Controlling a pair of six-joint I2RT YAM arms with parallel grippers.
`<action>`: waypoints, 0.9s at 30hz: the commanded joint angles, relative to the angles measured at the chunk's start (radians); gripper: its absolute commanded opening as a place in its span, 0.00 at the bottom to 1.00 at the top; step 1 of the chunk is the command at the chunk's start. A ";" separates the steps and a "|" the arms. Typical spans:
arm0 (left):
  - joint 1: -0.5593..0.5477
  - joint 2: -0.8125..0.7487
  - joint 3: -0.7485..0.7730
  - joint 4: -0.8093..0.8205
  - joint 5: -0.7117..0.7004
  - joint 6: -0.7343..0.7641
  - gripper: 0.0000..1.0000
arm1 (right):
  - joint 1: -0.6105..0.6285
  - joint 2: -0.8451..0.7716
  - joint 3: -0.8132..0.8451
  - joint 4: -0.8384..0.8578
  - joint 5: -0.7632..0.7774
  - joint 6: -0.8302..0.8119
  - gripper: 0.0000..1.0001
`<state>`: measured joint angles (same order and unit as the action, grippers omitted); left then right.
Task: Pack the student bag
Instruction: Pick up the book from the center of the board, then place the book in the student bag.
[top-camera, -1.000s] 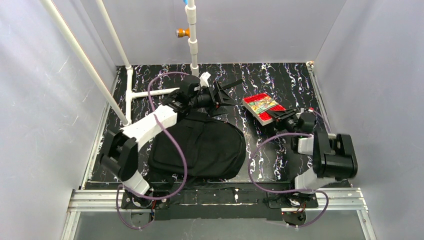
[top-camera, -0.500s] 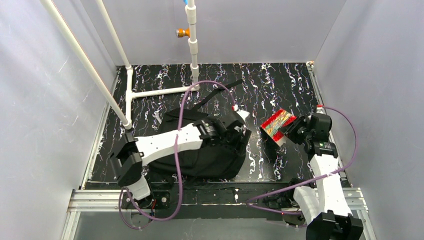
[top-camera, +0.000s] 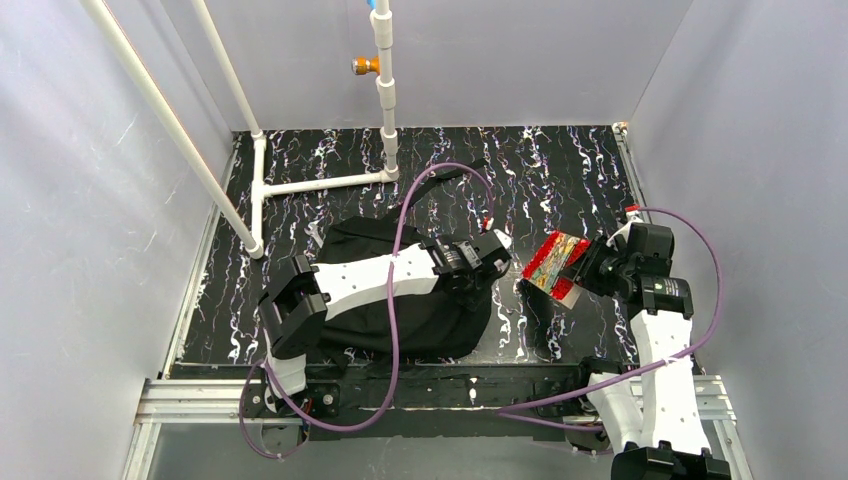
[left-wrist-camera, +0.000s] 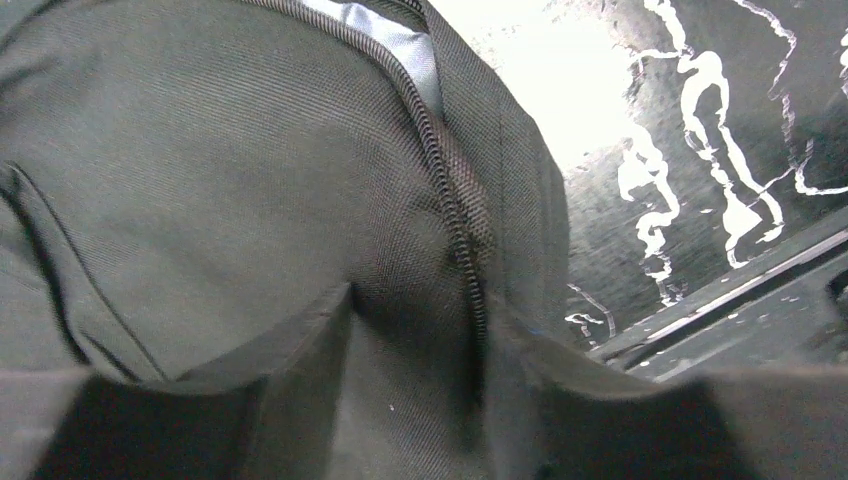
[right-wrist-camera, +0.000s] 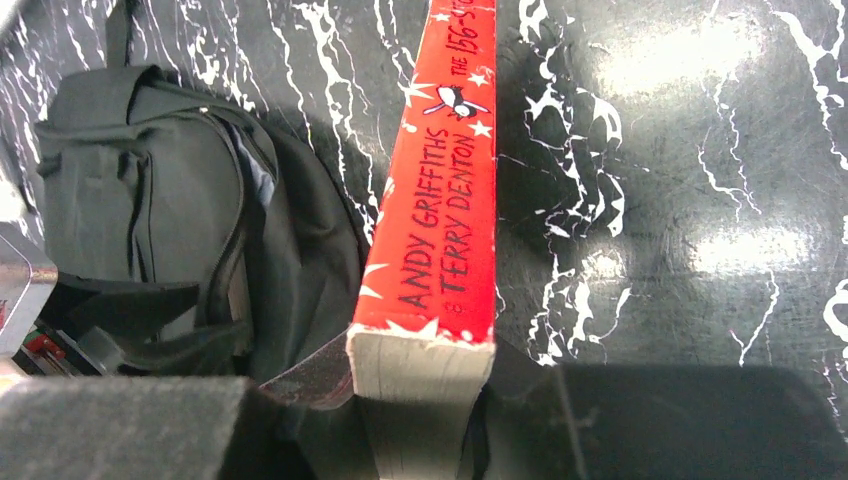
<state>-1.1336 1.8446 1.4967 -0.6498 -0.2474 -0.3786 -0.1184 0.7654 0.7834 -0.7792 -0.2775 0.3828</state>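
The student bag (top-camera: 400, 295), a large black backpack, lies on the marbled table under my left arm. My left gripper (top-camera: 492, 254) is at the bag's right edge. In the left wrist view the gripper (left-wrist-camera: 420, 400) is closing on a fold of bag fabric (left-wrist-camera: 230, 170) beside the zipper (left-wrist-camera: 440, 170). My right gripper (top-camera: 592, 272) is shut on a red book (top-camera: 556, 262) and holds it tilted on edge just right of the bag. In the right wrist view the gripper (right-wrist-camera: 420, 410) clamps the book (right-wrist-camera: 445, 200) at its page end, with the bag (right-wrist-camera: 170, 190) to its left.
A white pipe frame (top-camera: 300, 185) stands at the back left, with an upright pipe and orange fitting (top-camera: 365, 66) behind. A bag strap (top-camera: 440, 182) trails toward the back. Grey walls close in both sides. A metal rail (top-camera: 440, 395) runs along the near edge.
My left arm swung from the back of the table onto the bag's right edge and began closing on fabric. My right gripper lifted the book higher and carried it toward the near edge.
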 joint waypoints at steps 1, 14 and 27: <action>0.005 -0.005 0.041 -0.091 -0.061 0.018 0.34 | 0.005 -0.016 0.075 -0.047 -0.048 -0.073 0.01; 0.007 -0.393 -0.102 0.116 -0.264 0.072 0.00 | 0.097 0.011 0.230 -0.047 -0.195 0.000 0.01; 0.012 -0.519 -0.153 0.214 -0.354 0.040 0.00 | 0.197 -0.003 0.059 0.338 -0.552 0.409 0.01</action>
<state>-1.1206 1.3830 1.3334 -0.5331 -0.5423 -0.3298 0.0448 0.7872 0.8642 -0.5751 -0.7116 0.7074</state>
